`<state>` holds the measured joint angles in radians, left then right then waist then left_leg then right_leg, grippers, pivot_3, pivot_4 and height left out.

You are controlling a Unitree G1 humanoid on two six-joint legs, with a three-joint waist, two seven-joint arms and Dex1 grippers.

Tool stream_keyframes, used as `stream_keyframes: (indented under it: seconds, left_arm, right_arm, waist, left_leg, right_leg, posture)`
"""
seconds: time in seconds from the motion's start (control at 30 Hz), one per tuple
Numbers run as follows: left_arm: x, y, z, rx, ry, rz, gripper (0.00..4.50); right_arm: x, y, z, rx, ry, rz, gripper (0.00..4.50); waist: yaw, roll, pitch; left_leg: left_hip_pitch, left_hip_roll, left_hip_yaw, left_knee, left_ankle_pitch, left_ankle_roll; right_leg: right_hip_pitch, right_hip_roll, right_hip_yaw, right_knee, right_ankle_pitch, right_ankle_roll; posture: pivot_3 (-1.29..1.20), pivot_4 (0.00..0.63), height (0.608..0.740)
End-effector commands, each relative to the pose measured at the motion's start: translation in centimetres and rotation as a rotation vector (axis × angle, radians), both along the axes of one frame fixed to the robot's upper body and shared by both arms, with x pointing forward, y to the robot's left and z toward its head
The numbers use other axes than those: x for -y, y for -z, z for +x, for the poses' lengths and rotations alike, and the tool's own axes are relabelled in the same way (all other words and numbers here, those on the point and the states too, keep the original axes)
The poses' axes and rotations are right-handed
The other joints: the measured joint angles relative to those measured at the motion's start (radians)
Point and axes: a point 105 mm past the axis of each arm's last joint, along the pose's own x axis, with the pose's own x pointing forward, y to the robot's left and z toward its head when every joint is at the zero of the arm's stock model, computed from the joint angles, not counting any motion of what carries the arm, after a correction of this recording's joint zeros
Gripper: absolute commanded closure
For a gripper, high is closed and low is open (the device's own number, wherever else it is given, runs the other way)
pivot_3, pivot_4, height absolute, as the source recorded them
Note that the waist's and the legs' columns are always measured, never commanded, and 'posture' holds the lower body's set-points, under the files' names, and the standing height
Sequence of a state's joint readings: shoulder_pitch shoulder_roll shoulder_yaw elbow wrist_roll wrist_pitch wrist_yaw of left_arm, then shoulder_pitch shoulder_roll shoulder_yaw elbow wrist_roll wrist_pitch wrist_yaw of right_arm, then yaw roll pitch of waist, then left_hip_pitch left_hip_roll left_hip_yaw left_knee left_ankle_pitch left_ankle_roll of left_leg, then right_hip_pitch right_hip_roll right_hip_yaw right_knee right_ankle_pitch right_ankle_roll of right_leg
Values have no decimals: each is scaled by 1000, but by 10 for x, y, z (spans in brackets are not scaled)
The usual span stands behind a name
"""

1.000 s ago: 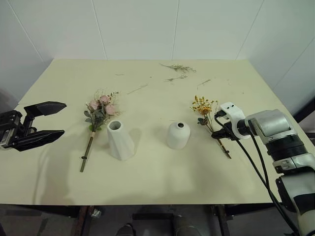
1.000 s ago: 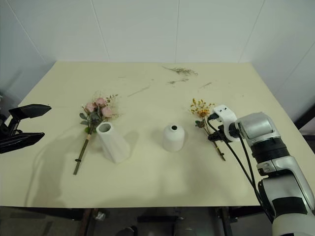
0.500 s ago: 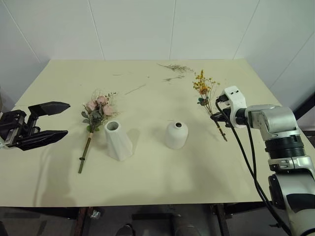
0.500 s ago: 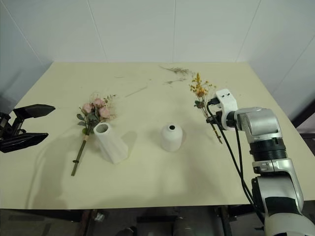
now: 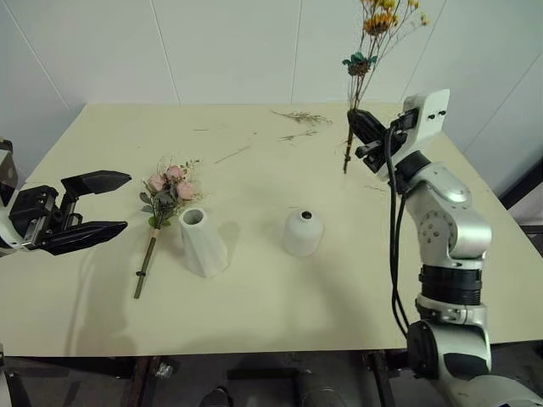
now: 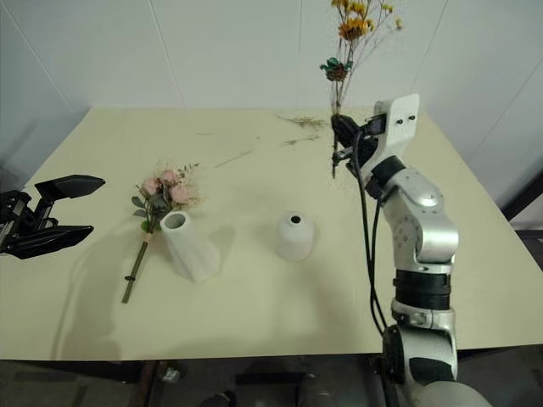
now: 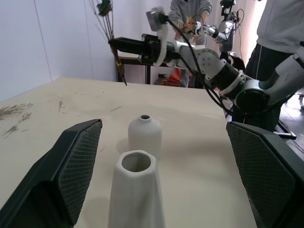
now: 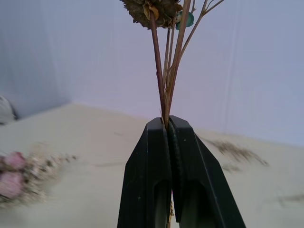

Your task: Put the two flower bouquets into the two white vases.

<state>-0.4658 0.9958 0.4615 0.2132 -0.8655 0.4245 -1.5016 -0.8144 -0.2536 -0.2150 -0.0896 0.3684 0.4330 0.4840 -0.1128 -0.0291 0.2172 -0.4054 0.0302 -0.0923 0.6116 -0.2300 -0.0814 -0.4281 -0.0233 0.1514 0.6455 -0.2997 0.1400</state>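
While right gripper (image 8: 167,124) pinches the yellow spray (image 8: 167,71) — left gripper (image 5: 100,203) gapes empty, tall vase (image 7: 136,199) ahead.

the right arm (image 5: 445,229) is built of rounded silver-grey metal segments with black ring joints, ending in a white angular wrist block (image 5: 424,114) marked by small dark dots. loose black cables (image 5: 394,229) loop along it from the wrist downward. each gripper has two black wedge-shaped fingers; the left gripper (image 5: 95,208) fingers (image 7: 71,171) carry a fine cross-hatched pad texture inside, and the right gripper (image 8: 168,124) fingers are smooth and tapering.
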Motion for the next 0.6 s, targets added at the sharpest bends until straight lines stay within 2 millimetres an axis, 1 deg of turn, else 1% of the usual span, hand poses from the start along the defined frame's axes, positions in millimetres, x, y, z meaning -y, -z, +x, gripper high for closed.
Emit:
stream_keyframes:
  seconds: [0.03,0.1,0.2,0.4,0.5,0.6]
  left_arm:
    - [-3,-5,-11,37,70,10,0]
    - [-4,-3,-10,26,62,16,0]
    - [-3,0,-9,15,60,20,0]
    - [-8,1,-9,10,34,30,0]
    - [-11,0,-9,13,13,43,0]
    - [-11,0,-9,13,12,47,0]
  right_arm:
    - [-16,-13,-23,102,-61,-11,4446]
    - [-22,-6,-26,91,-73,-20,4446]
    - [-31,9,-27,70,-79,-57,4446]
    - [-31,28,-29,60,-74,-76,4446]
    - [-34,36,-33,53,-86,-88,4446]
    - [-37,38,-35,58,-94,-91,4446]
  waist:
    - [1,0,0]
    - [2,0,0]
    - [2,0,0]
    - [2,0,0]
    - [2,-1,0]
    - [2,-1,0]
  left_leg:
    - [0,0,0,0,0,0]
    - [0,0,0,0,1,-1]
    - [0,0,-1,0,1,-1]
    - [0,0,-1,0,1,-1]
    - [0,0,-1,0,1,-1]
    - [0,0,-1,0,1,-1]
  right_leg:
    - [0,0,0,0,0,0]
    - [0,0,0,0,0,0]
    - [0,0,0,1,0,-1]
    - [0,0,-1,0,-1,-1]
    - [0,0,-1,0,-1,-1]
    - [0,0,0,0,-1,-1]
  posture:
    - [0,150,740]
    - [0,150,740]
    - [0,150,740]
    - [0,150,740]
    - [0,150,740]
    - [0,150,740]
